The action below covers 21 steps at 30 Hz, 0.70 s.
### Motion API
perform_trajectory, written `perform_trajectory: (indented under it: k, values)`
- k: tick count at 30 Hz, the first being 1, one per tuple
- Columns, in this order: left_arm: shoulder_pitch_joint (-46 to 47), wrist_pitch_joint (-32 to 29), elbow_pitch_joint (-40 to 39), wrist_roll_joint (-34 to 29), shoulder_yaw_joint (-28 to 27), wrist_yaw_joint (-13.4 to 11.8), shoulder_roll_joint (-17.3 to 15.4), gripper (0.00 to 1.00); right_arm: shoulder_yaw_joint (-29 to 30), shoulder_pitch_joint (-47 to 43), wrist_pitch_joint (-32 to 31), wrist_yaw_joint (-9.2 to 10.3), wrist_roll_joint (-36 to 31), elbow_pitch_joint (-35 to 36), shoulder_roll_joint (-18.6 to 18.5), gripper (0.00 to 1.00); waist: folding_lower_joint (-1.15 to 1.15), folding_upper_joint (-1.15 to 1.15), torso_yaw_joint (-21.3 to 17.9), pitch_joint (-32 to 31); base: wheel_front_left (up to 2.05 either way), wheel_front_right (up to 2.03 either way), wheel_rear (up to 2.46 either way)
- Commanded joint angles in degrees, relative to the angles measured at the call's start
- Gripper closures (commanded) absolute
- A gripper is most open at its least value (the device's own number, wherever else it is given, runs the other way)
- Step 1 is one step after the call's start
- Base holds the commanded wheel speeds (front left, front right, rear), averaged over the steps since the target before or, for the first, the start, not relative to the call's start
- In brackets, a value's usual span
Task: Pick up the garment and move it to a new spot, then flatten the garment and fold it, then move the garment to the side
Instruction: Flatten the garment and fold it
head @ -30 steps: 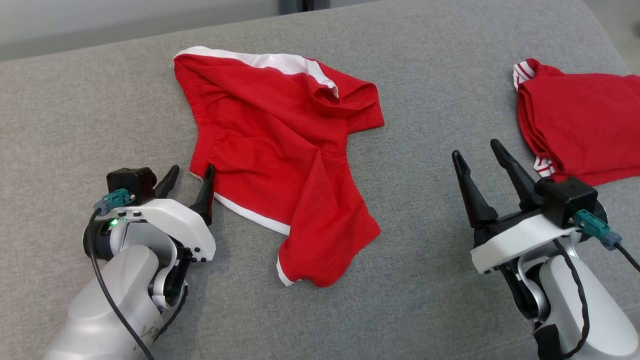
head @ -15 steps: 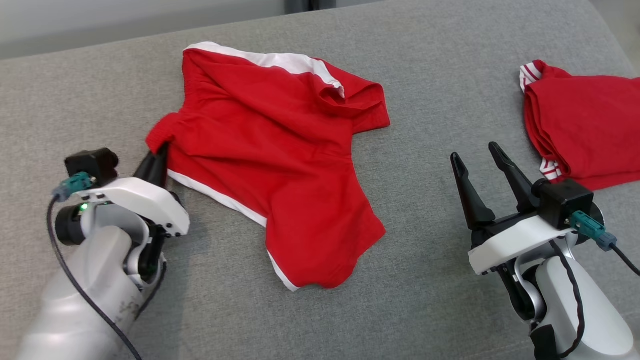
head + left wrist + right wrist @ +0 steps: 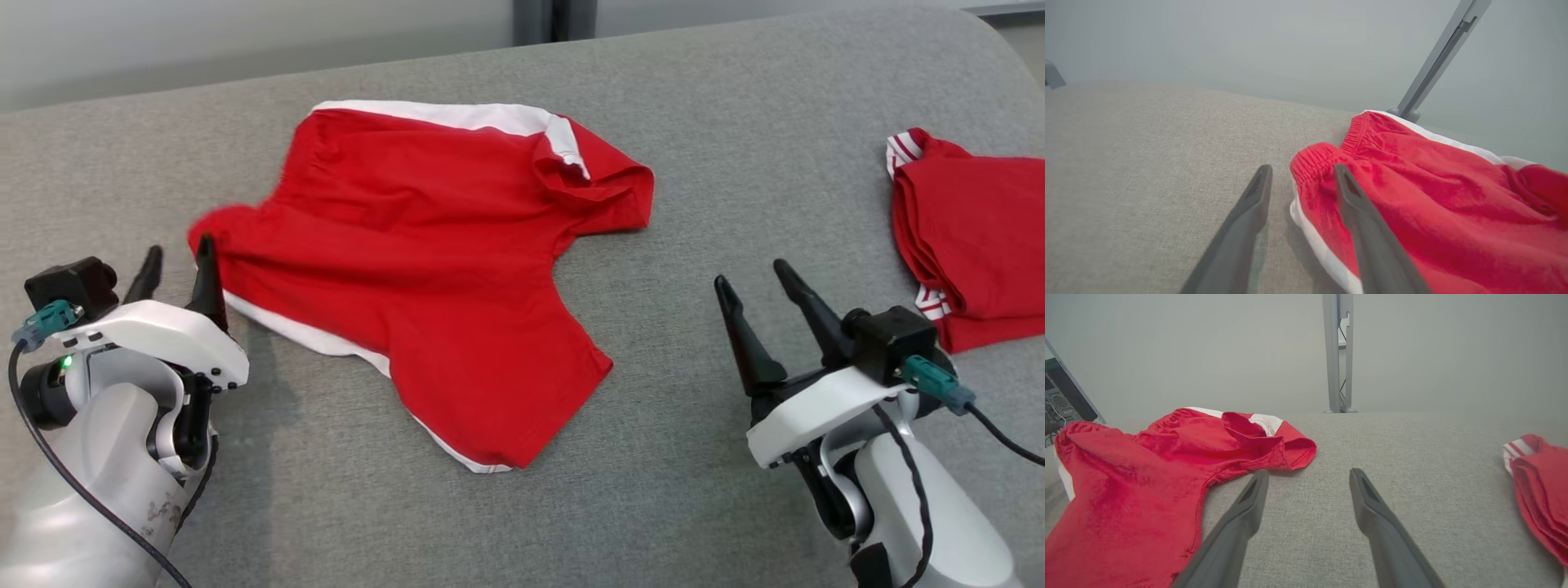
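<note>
Grey woven upholstery (image 3: 735,147) makes up the work surface, and it is bare across the middle and along the near side, so I have ample room for dragging and folding. The garment, a pair of red shorts (image 3: 424,245) with white trim, lies left of centre. It is spread out but not flat: the far right leg opening is rolled over on itself and creases cross the body. I judge this to be its new spot, with flattening as the step in hand. A second red garment (image 3: 971,237) lies folded at the right edge, well apart from the shorts. I take it for the side pile, so that margin should be reserved for the finished fold. My left gripper (image 3: 179,245) sits at the elasticated waistband corner (image 3: 1314,157) with its fingers parted and nothing pinched. In the left wrist view one finger lies over the red fabric and the other over bare cushion. That position suits drawing the corner outward, and plenty of surface shows to the left of it. My right gripper (image 3: 749,272) is released and empty, poised over bare upholstery between the two garments.
</note>
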<state>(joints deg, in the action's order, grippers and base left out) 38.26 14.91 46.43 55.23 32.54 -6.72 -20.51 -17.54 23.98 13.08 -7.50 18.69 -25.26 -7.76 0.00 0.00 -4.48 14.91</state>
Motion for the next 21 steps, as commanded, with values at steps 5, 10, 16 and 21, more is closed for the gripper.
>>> perform_trajectory:
  k: [5, 10, 16, 21]
  values:
    - [-3.33, 0.28, -4.46, -2.39, -4.07, -1.18, 0.26, 0.00, -3.58, -1.06, -1.41, 0.02, 4.11, -1.24, 0.38, 0.00, 0.00, 0.00, 2.26, -1.18, 0.00, 0.00, 0.00]
    - [-8.28, 0.30, -10.30, -5.57, -6.95, -0.67, 1.75, 0.00, -7.69, -1.69, -3.83, 0.02, 9.67, -2.77, 0.25, 0.00, 0.00, 0.00, 4.82, -2.19, 0.00, 0.00, 0.00]
    - [-13.16, 0.31, -15.19, -8.58, -8.19, -0.13, 4.15, 0.00, -9.99, -2.23, -5.96, 0.02, 16.34, -5.52, -0.15, 0.00, 0.00, 0.00, 8.11, -3.20, 0.00, 0.00, 0.00]
    - [-15.66, 0.31, -17.08, -10.06, -8.33, 0.25, 5.79, 0.00, -11.66, -1.52, -6.82, 0.02, 18.96, -8.33, -0.90, 0.00, 0.00, 0.00, 10.45, -3.80, 0.00, 0.00, 0.00]
